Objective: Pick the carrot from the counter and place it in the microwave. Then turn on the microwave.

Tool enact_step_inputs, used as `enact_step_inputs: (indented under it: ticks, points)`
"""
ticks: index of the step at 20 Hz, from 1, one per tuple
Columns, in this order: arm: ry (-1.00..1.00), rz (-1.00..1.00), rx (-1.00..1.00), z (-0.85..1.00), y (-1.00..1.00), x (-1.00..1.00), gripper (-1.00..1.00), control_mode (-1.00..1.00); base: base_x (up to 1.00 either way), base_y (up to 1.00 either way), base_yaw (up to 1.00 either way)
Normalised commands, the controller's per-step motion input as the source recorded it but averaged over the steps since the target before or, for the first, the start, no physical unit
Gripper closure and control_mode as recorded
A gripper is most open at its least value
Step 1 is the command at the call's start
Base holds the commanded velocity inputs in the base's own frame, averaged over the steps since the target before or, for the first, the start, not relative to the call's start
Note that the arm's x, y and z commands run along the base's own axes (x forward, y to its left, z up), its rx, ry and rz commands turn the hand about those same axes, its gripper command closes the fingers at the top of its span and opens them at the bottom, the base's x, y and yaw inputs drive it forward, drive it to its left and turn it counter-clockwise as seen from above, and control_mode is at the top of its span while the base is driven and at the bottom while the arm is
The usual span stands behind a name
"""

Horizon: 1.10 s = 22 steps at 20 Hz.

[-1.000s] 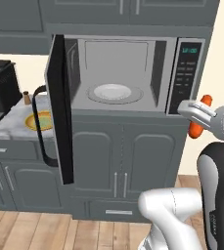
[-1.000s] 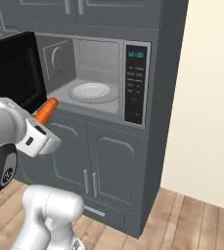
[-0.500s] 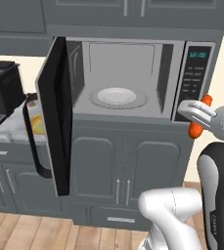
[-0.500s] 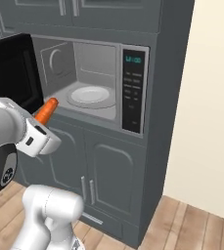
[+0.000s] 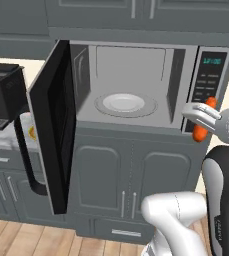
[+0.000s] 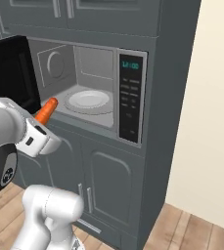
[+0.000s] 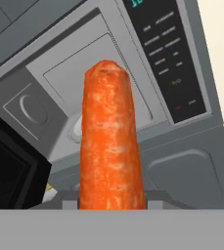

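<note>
Fingers (image 5: 202,120): closed on carrot (image 5: 204,119), right of frame.
Risk: carrot is held before keypad (image 5: 205,86), beside the microwave (image 5: 131,87) opening; the frame could be struck.
Door (image 5: 53,122): left open.

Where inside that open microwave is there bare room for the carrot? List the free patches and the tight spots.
Inside the microwave, the white turntable plate is bare across its middle, the likeliest spot. Narrow grey floor strips lie between plate and side walls. The open door borders the left; the keypad panel borders the right, close to the end effector holding the carrot.
</note>
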Motion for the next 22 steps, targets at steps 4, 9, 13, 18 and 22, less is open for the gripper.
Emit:
enact_step_inputs:
  ticks: [4, 9, 13, 18, 22]
  points:
    - [0.00, 0.00, 0.00, 0.00, 0.00, 0.00, 1.00, 1.00, 0.33, -0.05, 0.09]
    - [0.00, 0.00, 0.00, 0.00, 0.00, 0.00, 1.00, 1.00, 0.28, 0.00, 0.08]
    - [0.00, 0.00, 0.00, 0.00, 0.00, 0.00, 1.00, 1.00, 0.09, 0.00, 0.01]
    - [0.00, 0.00, 0.00, 0.00, 0.00, 0.00, 1.00, -1.00, 0.00, 0.00, 0.00]
    - [0.00, 0.00, 0.00, 0.00, 0.00, 0.02, 1.00, -1.00, 0.00, 0.00, 0.00]
